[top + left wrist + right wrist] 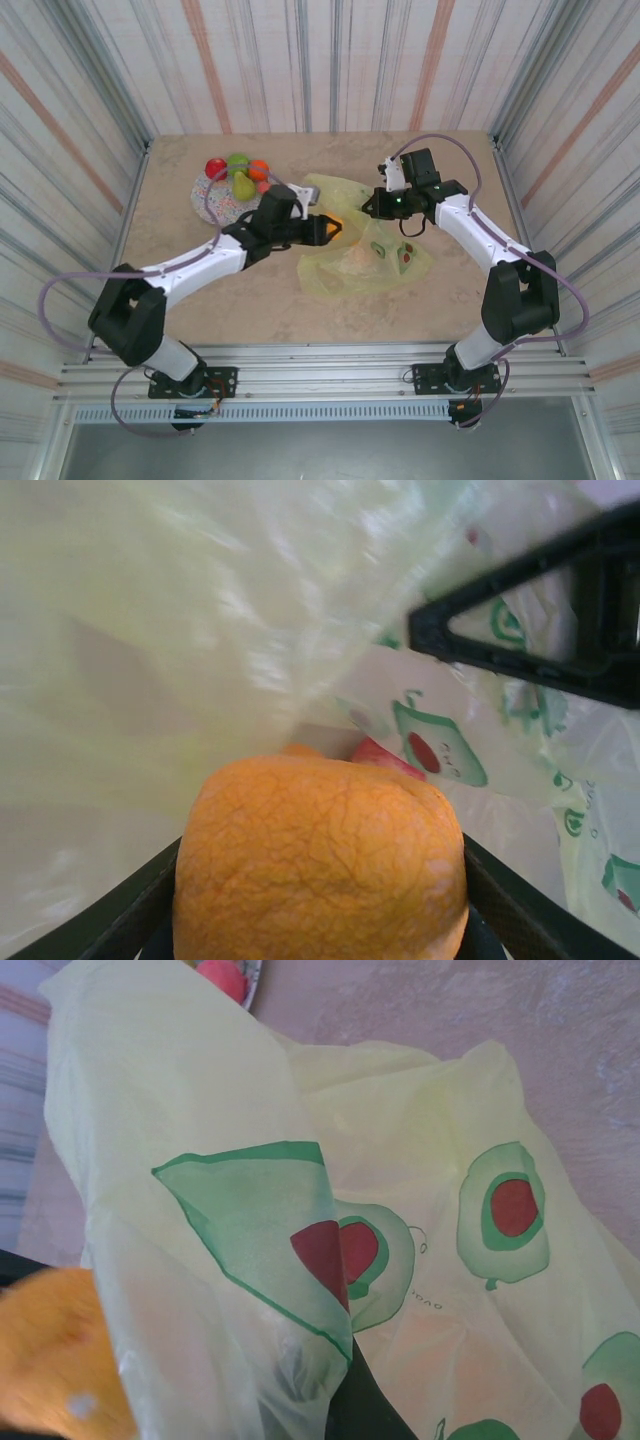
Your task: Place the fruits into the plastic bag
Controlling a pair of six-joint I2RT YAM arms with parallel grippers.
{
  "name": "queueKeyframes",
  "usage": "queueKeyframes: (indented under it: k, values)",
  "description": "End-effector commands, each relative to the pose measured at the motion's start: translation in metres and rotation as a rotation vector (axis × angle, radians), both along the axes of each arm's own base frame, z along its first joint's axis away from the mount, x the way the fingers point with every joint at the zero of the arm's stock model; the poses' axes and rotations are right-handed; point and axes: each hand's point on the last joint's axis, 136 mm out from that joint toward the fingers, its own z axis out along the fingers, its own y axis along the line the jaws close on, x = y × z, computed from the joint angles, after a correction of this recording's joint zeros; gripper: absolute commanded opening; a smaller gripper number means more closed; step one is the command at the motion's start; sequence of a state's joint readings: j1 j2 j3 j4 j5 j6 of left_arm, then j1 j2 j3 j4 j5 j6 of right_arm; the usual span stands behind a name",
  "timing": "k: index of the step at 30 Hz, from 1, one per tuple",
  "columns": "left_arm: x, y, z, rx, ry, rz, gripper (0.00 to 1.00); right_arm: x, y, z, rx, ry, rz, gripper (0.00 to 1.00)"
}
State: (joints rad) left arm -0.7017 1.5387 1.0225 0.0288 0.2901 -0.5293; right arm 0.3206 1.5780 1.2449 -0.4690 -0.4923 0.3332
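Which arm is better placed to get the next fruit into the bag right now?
Left. The left gripper holds the orange right at the mouth of the bag, while the right gripper pinches the bag's raised edge, so it looks occupied.

1. Both the left arm (190,265) and the right arm (480,232) pair white tubular links with bulky black joints.
2. A lilac cable (60,290) loops loosely along each arm.
3. Black bases (190,382) sit bolted to a silver rail (320,372).
4. The left claw (335,228) and right claw (368,207) are black, and a green light (397,200) glows at the right wrist.
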Motion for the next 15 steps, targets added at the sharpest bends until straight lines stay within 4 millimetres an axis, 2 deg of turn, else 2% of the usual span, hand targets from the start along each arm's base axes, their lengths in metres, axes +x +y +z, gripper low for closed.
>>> queueKeyframes:
  k: [1, 6, 9, 15]
  values:
    - [-0.004, -0.031, -0.003, -0.015, -0.041, -0.078, 0.60, 0.003, 0.017, 0.023, 0.099, -0.015, 0.031, 0.00]
    - [0.020, -0.048, -0.039, 0.016, -0.001, -0.016, 0.63, 0.002, 0.020, 0.030, 0.149, -0.003, 0.031, 0.00]
    - [0.033, -0.054, -0.051, -0.020, 0.014, 0.038, 0.64, 0.003, 0.016, 0.028, 0.175, 0.016, 0.008, 0.00]
    - [0.036, -0.078, -0.057, -0.100, 0.032, 0.034, 0.68, 0.006, 0.020, 0.026, 0.221, 0.029, -0.009, 0.00]
